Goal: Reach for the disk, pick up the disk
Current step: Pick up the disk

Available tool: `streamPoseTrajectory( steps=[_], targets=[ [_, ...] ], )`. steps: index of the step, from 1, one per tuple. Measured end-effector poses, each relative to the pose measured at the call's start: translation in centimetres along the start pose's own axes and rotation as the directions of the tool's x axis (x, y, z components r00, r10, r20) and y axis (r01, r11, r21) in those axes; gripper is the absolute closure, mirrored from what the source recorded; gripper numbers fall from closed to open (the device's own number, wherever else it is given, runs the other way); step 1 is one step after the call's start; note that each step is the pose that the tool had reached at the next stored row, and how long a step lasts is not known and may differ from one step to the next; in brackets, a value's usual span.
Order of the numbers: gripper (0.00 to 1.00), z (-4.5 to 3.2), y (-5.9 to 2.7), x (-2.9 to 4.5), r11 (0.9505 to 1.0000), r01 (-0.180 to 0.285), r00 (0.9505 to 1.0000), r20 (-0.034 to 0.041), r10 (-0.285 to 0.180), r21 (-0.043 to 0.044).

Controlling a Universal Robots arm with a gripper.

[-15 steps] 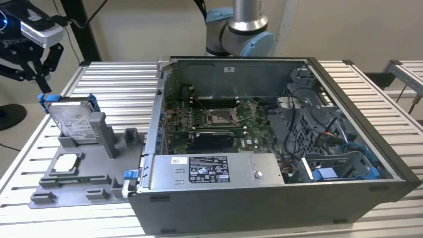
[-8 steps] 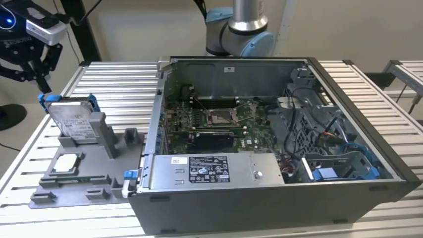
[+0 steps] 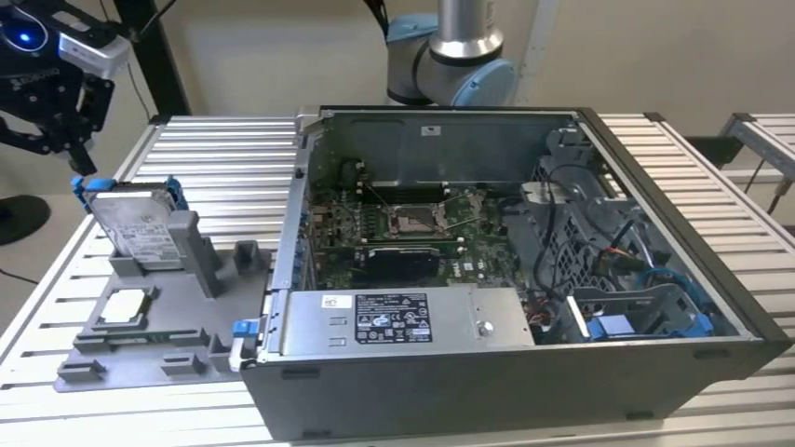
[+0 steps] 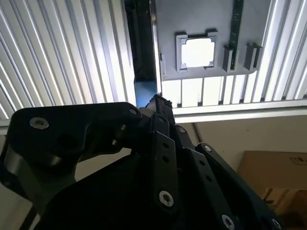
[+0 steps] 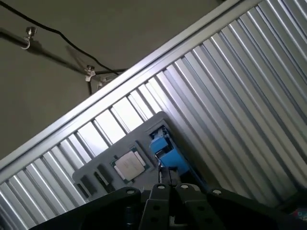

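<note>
Closest thing to the lens in both wrist views is the gripper's (image 4: 157, 101) own black body with its bolts, narrowing down to a tip, and the jaws are closed. In the exterior view the gripper (image 3: 77, 160) hangs at the far upper corner on the exterior view's left, its tip right at the top corner of the disk (image 3: 134, 223), so close that I can't say if it's touching or just above. The disk stands on edge, leaning back a bit, in a slot of the grey fixture plate (image 3: 186, 346), label face towards the camera and blue frame showing along its top and sides. In the first wrist view that blue frame (image 5: 167, 149) sits just beyond the gripper tip (image 5: 170, 186). The small square chip (image 3: 127, 305) lies flat in its own pocket on the same plate, near the disk but apart from it; it also shows in the second wrist view (image 4: 197, 51). All of this sits on the slatted metal table (image 3: 223, 158). On the exterior view's right is the opened computer case (image 3: 497, 382), with the long silver box (image 3: 485, 321) along its near edge, and the arm's base (image 3: 453, 56) rises behind it.
</note>
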State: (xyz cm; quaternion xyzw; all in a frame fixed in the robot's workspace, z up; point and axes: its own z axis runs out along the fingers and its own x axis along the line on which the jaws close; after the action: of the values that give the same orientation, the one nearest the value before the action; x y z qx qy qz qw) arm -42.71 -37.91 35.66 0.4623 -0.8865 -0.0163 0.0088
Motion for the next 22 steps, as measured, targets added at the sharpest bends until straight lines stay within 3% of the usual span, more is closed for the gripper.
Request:
streamPoseTrajectory(
  steps=[5,8,11,15,22],
  targets=[
    [1.00,0.04,0.00,0.00,0.9959,0.091,0.9959,-0.0013,-0.091,0.0035],
    [1.00,0.10,0.00,0.00,0.9895,0.144,0.9895,-0.0010,-0.144,0.0071],
    [1.00,0.13,-0.01,0.00,0.9801,0.198,0.9802,-0.0009,-0.198,0.0114],
    [1.00,0.18,-0.01,0.00,0.9631,0.269,0.9632,-0.0003,-0.269,0.0191],
    [1.00,0.27,-0.01,0.00,0.9252,0.379,0.9254,-0.0039,-0.379,0.0194]
  ],
)
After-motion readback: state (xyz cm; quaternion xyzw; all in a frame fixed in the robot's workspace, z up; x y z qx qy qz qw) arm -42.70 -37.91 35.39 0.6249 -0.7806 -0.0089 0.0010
